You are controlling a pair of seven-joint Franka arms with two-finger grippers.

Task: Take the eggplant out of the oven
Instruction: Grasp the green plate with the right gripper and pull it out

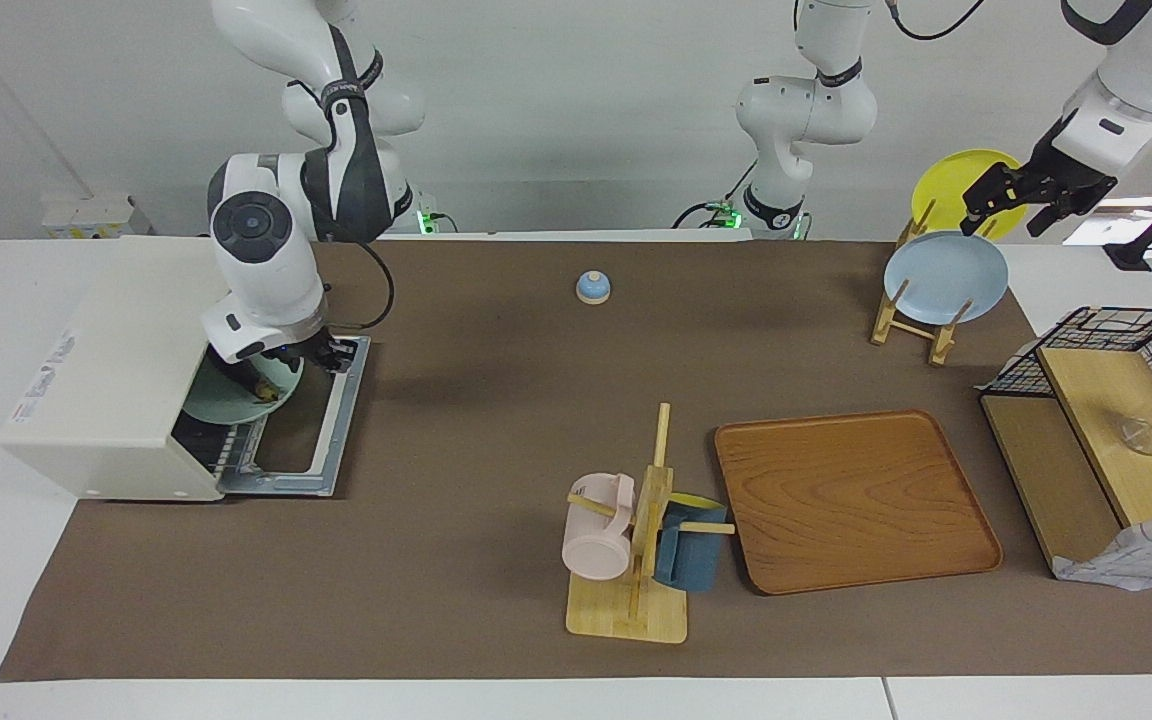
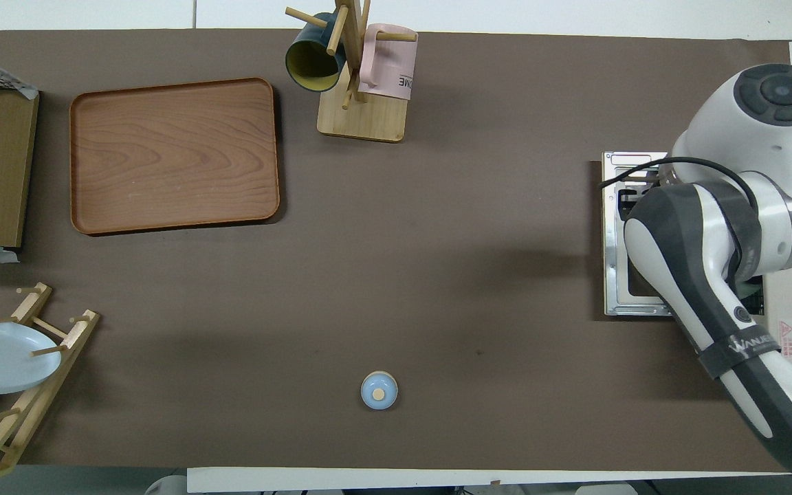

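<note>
The cream-white oven (image 1: pixel 126 340) stands at the right arm's end of the table, and its door (image 1: pixel 331 420) lies open and flat on the mat. Inside, a pale green plate (image 1: pixel 226 405) rests on the wire rack. Of the eggplant part of the dark body and a small brownish end (image 1: pixel 261 384) show on that plate, and the right wrist hides the rest. My right gripper (image 1: pixel 321 352) hangs at the oven's mouth, above the door's outer part. In the overhead view the right arm covers it, and only the door (image 2: pixel 633 295) shows there. My left gripper (image 1: pixel 1014 203) waits open and high over the plate rack.
A blue bell (image 1: pixel 593 287) sits mid-table near the robots. A mug tree (image 1: pixel 641 540) with a pink and a blue mug stands beside a wooden tray (image 1: pixel 851 500). A rack with a blue plate (image 1: pixel 944 277) and a wire-basket shelf (image 1: pixel 1106 420) fill the left arm's end.
</note>
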